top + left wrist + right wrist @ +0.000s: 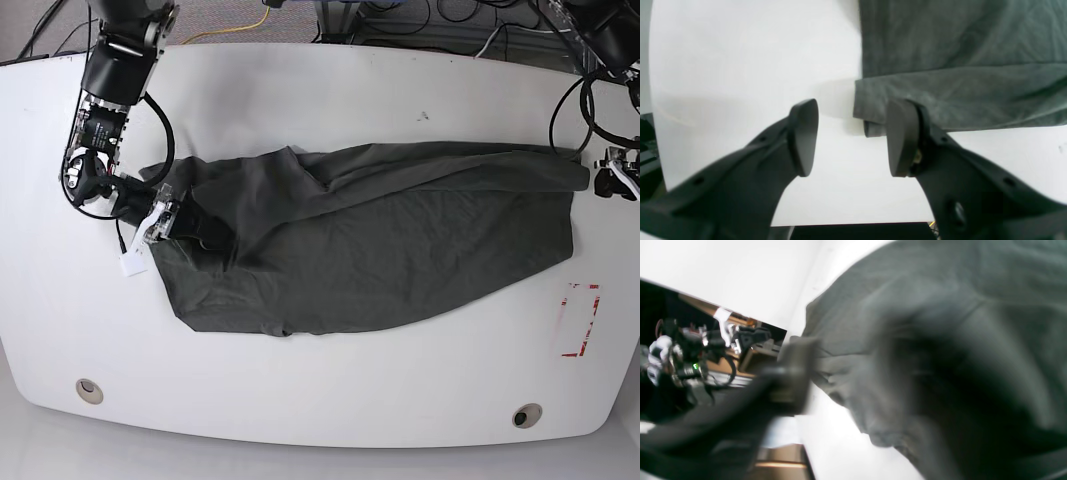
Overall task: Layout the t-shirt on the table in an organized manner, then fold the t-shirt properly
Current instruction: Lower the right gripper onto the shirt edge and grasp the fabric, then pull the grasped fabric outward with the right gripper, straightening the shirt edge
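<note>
While one t-shirt [380,240] lies spread on the bench [320,400], two arms flank it. Left pincer [850,136] gapes empty; right pincer [800,373] is too blurred to tell

The base view looks straight down from high above, taking in the whole table [320,90] with the t-shirt [380,240] spread across it. The left wrist view sits close behind its own fingers [803,136], facing steeply down at the tabletop and one edge of the cloth. The right wrist view is nearer yet — blurred, pressed almost against the fabric. All three share the shirt and the white surface.
</note>
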{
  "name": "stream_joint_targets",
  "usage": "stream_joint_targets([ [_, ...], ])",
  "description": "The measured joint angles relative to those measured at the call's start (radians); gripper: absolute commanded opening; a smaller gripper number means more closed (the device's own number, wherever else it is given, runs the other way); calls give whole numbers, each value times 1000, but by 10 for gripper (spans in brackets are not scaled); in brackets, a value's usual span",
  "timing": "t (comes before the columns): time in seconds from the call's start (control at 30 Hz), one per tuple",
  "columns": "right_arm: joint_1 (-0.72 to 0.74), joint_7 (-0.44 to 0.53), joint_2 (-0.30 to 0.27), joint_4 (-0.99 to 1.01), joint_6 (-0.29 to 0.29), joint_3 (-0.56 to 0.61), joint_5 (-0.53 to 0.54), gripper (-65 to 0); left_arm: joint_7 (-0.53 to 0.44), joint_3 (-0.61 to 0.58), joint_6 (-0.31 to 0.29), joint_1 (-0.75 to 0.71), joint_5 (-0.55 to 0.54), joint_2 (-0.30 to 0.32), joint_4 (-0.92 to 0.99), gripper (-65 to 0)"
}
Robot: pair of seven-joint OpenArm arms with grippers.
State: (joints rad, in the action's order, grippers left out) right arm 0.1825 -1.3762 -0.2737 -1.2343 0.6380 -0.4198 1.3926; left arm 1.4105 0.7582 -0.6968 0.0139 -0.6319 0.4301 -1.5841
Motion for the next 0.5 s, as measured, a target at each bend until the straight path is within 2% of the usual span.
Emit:
stream_joint_targets([
  [0.17, -28, 2, -22, -16, -90, -2, 18, 0, -1, 0, 0, -3, 0, 0, -42, -343],
  [0.3, -91, 2, -52, -81, -100, 6, -2, -11, -1, 0, 0, -1, -4, -1, -51, -343],
  [0.5, -159, -12, -64, -209, -103, 3, -168, -25, 0, 0, 0, -3, 0, -4, -51, -343],
])
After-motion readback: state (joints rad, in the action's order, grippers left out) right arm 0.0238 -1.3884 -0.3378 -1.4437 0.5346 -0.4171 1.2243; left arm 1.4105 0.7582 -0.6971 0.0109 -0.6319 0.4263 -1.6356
